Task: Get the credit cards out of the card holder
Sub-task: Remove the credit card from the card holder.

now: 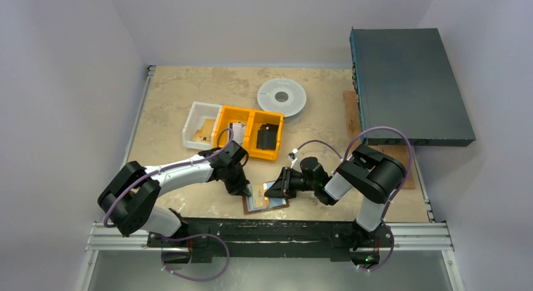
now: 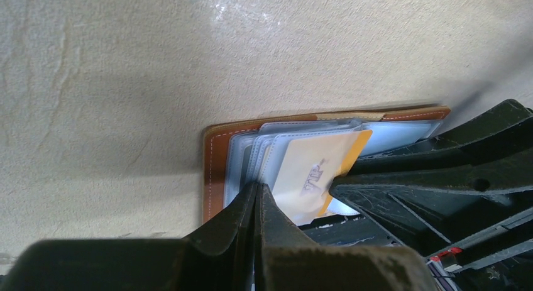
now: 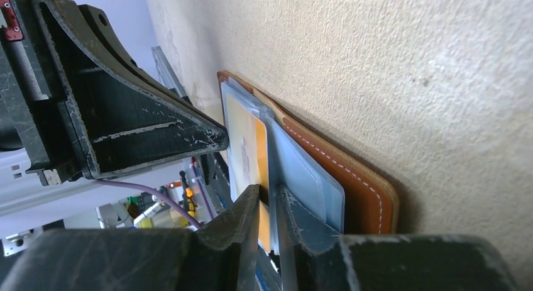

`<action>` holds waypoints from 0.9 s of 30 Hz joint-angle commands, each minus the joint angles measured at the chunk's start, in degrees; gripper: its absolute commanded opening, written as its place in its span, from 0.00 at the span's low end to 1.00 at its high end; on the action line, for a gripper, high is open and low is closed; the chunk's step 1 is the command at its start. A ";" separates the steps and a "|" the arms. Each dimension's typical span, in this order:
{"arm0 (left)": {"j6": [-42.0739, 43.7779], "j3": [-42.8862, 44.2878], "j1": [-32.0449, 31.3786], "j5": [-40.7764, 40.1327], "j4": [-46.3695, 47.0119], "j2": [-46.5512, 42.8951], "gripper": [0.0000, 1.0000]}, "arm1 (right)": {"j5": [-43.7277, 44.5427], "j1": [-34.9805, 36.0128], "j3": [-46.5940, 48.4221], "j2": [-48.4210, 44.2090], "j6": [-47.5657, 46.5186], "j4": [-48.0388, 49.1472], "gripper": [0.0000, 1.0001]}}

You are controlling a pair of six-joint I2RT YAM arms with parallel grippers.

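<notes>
The brown leather card holder (image 1: pixel 266 203) lies open near the table's front edge, its clear sleeves fanned up. In the left wrist view a cream and orange credit card (image 2: pixel 312 168) sticks out of a sleeve of the holder (image 2: pixel 214 171). My left gripper (image 1: pixel 244 191) is shut on the edge of the sleeves. My right gripper (image 1: pixel 273 188) comes in from the right. Its jaws (image 3: pixel 269 198) stand slightly apart around the card's (image 3: pixel 242 140) orange edge and a sleeve, with a dark gap showing. The holder's brown cover (image 3: pixel 361 187) lies behind.
Behind the holder stand an orange two-part bin (image 1: pixel 251 133) with a black item and a white bin (image 1: pixel 200 132). A grey spool (image 1: pixel 282 97) lies further back. A dark box (image 1: pixel 408 83) overhangs the back right. The metal rail (image 1: pixel 270 231) runs just in front.
</notes>
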 commanded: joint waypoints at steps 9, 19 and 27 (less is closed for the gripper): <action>3.25 -2.26 0.58 -15.23 -8.81 5.78 0.00 | -0.54 -0.41 0.20 0.29 -0.94 1.34 0.00; 3.33 -2.03 0.75 -16.05 -9.70 5.69 0.00 | 2.84 -3.09 -3.06 -6.75 -4.92 -8.30 0.00; 5.43 -1.20 0.77 -15.39 -8.76 4.14 0.00 | 5.12 -3.40 -3.17 -14.72 -7.26 -16.29 0.00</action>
